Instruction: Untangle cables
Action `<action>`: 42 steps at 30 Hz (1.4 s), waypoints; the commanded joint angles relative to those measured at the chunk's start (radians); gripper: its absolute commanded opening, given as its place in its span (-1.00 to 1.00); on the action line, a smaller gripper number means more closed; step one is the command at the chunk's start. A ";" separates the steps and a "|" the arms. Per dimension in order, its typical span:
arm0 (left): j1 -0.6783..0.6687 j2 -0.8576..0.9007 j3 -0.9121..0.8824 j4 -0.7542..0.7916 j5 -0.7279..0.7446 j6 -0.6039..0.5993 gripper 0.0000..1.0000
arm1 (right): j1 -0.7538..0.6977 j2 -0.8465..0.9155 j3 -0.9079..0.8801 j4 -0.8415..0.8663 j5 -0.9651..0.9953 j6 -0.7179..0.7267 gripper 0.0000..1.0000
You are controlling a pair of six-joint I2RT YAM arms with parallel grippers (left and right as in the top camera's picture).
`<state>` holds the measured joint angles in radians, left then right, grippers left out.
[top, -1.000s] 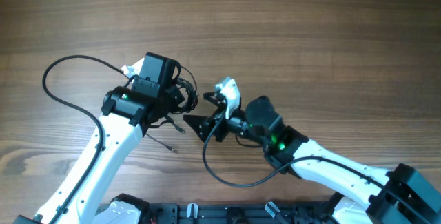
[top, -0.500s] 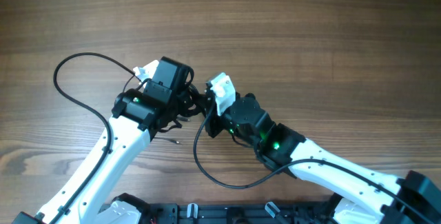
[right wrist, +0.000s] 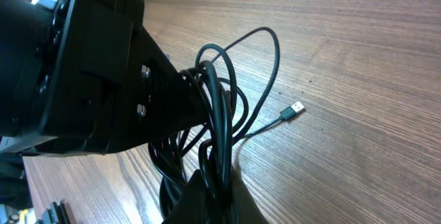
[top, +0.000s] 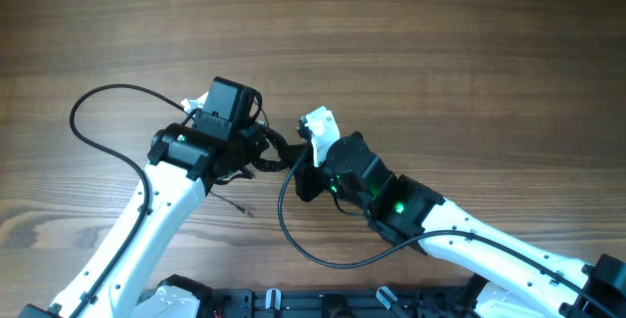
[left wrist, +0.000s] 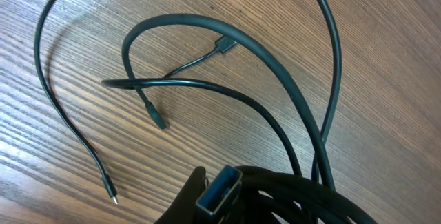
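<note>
**Knotted black cables (right wrist: 222, 114) at mid-table, held between both arms.**
The left gripper (right wrist: 194, 92) and the right gripper (right wrist: 210, 182) are each clamped on the bundle from opposite sides. Loose strands with small plug ends (right wrist: 296, 107) trail onto the wooden table (top: 440, 54).

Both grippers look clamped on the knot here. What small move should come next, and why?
Probably open the right gripper to take a new grip: both are shut on the cables, close together on one bundle, so the left can hold it meanwhile.
</note>
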<state>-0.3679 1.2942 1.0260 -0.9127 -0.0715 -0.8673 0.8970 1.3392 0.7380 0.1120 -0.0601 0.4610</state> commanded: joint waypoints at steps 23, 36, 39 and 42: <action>0.084 0.002 0.002 0.048 -0.035 0.077 -0.92 | -0.020 -0.092 -0.012 0.066 -0.008 -0.281 0.67; 0.067 0.002 0.002 0.098 0.109 0.288 -0.92 | 0.074 0.027 -0.012 0.083 0.202 -0.415 0.10; 0.032 0.002 0.002 0.097 0.109 0.288 -0.92 | 0.079 0.076 -0.012 0.127 0.251 -0.386 -0.51; -0.002 0.002 0.002 0.095 0.090 0.287 -0.92 | 0.079 0.078 -0.012 0.154 0.253 -0.278 -0.91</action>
<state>-0.3340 1.2945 1.0256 -0.8227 -0.0010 -0.5983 0.9691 1.4094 0.7250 0.2455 0.1635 0.0925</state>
